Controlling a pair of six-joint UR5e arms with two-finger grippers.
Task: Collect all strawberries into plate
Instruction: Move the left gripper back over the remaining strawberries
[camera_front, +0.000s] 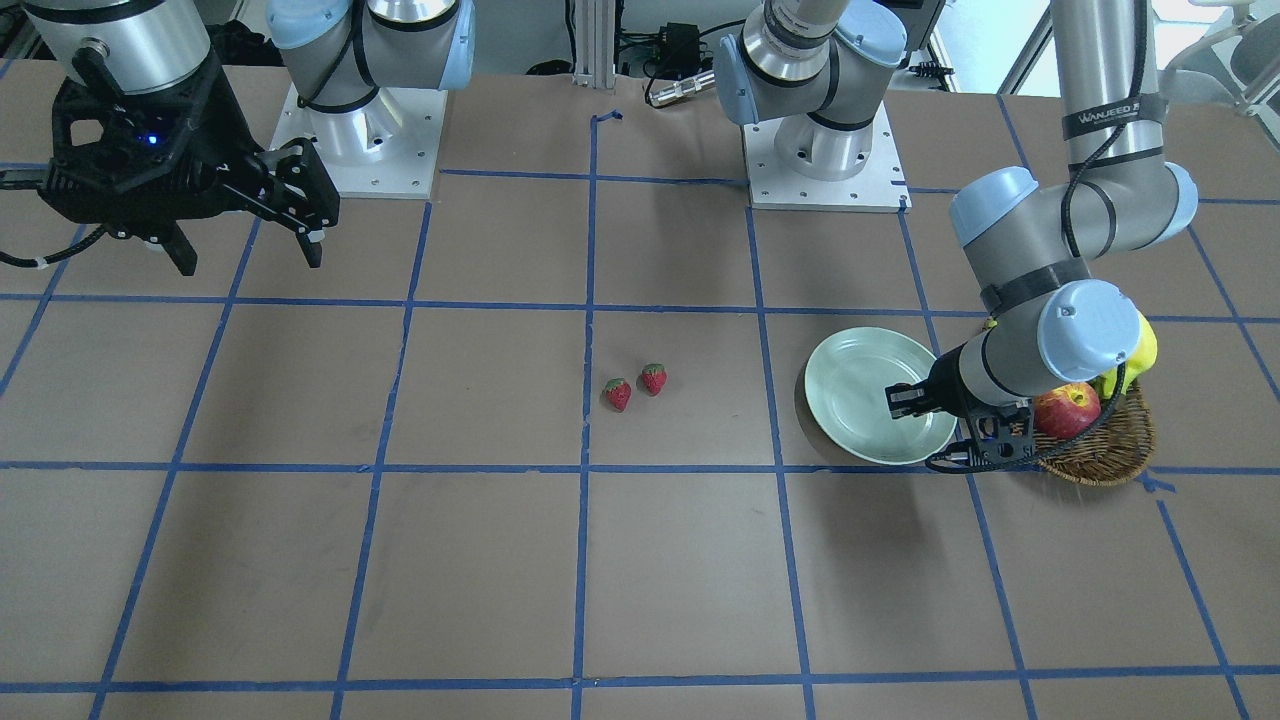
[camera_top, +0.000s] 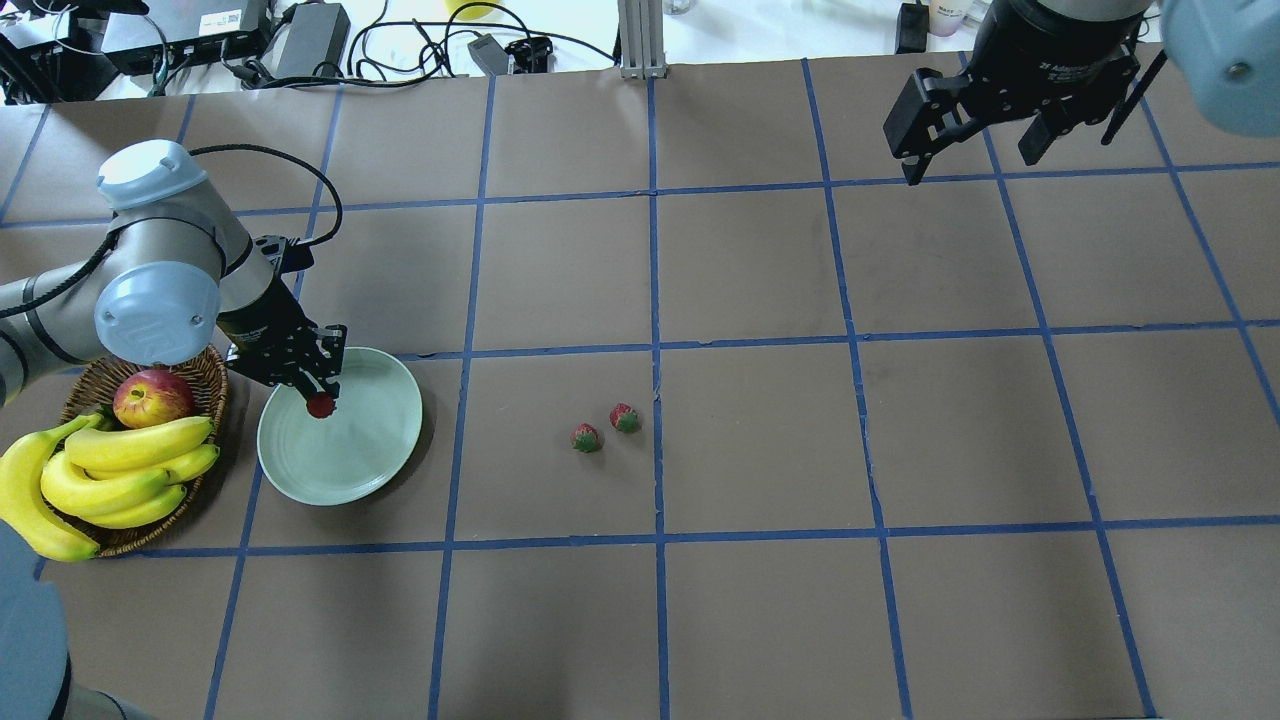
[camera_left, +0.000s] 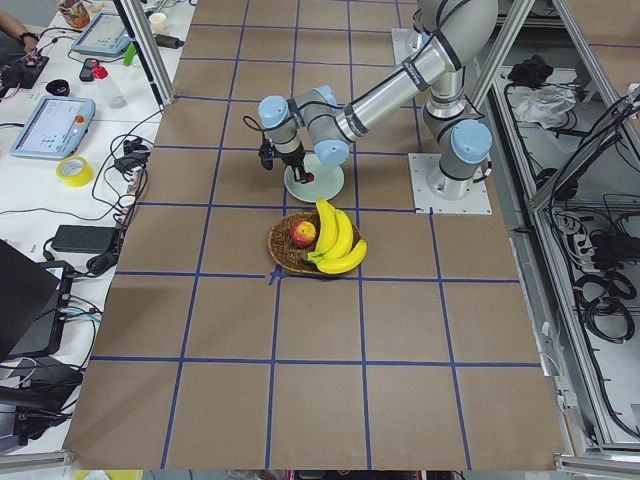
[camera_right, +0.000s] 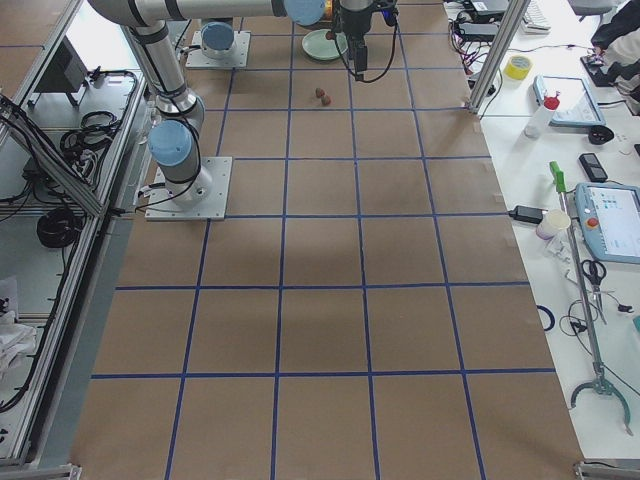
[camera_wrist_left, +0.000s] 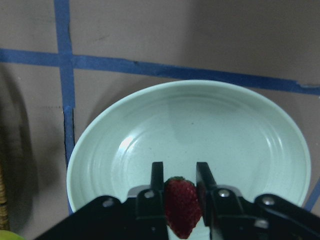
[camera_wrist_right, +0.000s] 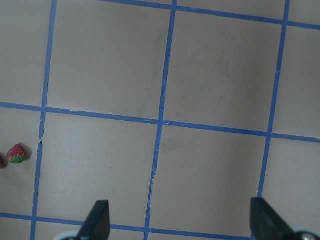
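- Left gripper (camera_wrist_left: 180, 172) is pinching one strawberry (camera_wrist_left: 183, 210) just above the plate (camera_wrist_left: 240, 135), so release lands it inside.
- Second strawberry (camera_top: 587, 437) and third strawberry (camera_top: 625, 418) are lying mid-table, uncollected.
- Right gripper (camera_wrist_right: 181, 217) is hanging spread, empty.

Robotics laboratory. Two industrial arms (camera_left: 400, 75) are bolted through metal base plates (camera_front: 400, 170) to a brown tabletop (camera_top: 760, 620) gridded with blue tape (camera_top: 655, 300). Side benches (camera_right: 600, 140) carry teach pendants (camera_right: 612, 220), power bricks (camera_top: 312, 38), loose cables (camera_top: 400, 45) and a tape roll (camera_left: 74, 171). Aluminium framing (camera_top: 636, 40) borders the cell.
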